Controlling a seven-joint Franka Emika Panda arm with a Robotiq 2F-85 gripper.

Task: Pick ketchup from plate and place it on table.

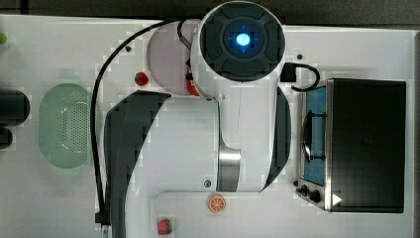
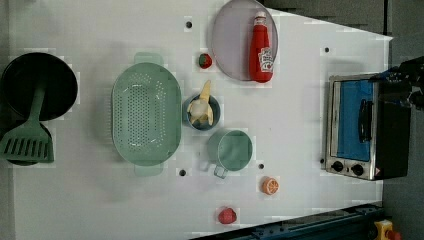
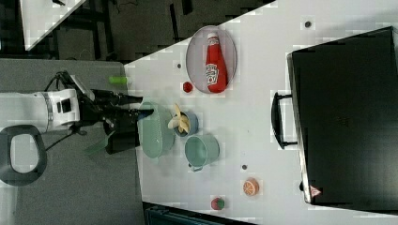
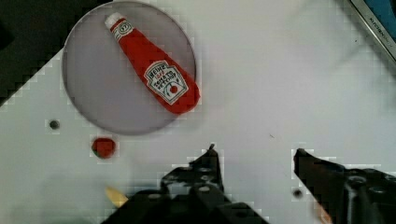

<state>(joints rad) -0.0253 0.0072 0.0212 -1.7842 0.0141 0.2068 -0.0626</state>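
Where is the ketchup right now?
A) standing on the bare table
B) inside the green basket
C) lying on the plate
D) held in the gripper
C: the ketchup lies flat on the plate, its base reaching the rim, while the open gripper hangs above bare table with nothing between its fingers.

ketchup bottle [image 2: 261,48]: 1, red w/ white cap
plate [image 2: 231,40]: 1, pale lilac
strawberries [image 2: 205,61]: 2, 2nd [image 2: 226,216] near table edge
orange slice [image 2: 270,185]: 1
perforated green basket [image 2: 146,115]: 1
green cup [image 2: 230,148]: 1
blue bowl w/ banana [image 2: 202,111]: 1
toaster oven [image 2: 364,128]: 1
green spatula [image 2: 29,139]: 1
black pan [image 2: 56,82]: 1
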